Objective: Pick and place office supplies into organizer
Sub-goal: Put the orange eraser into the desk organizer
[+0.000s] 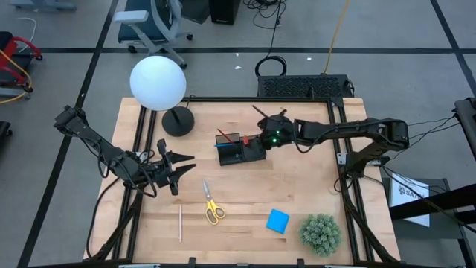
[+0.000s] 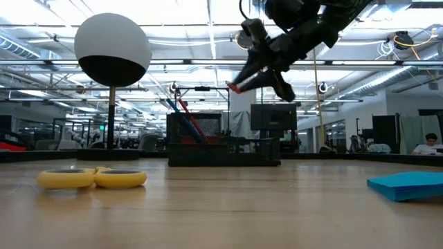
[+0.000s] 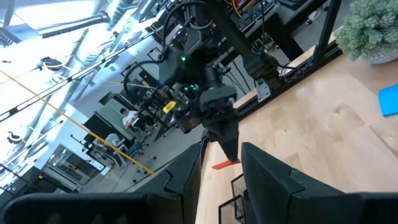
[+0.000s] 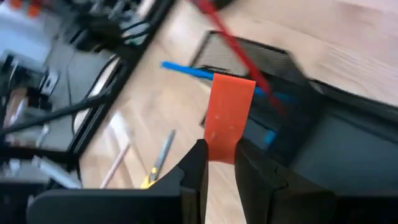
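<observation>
Above the black organizer near the table's middle, the right gripper hangs with its jaws pinched on a small flat red eraser, whose long axis runs straight out from between the fingertips and, in the low view, slopes down toward the tray. A red pen and a blue pen already lean inside the organizer, tips up and tilted away from the gripper. Toward the table's left edge the left gripper waits with its jaws parted and nothing between them, while the yellow-handled scissors, a pale pencil lying front-to-back, and the blue notepad lie on the wood.
</observation>
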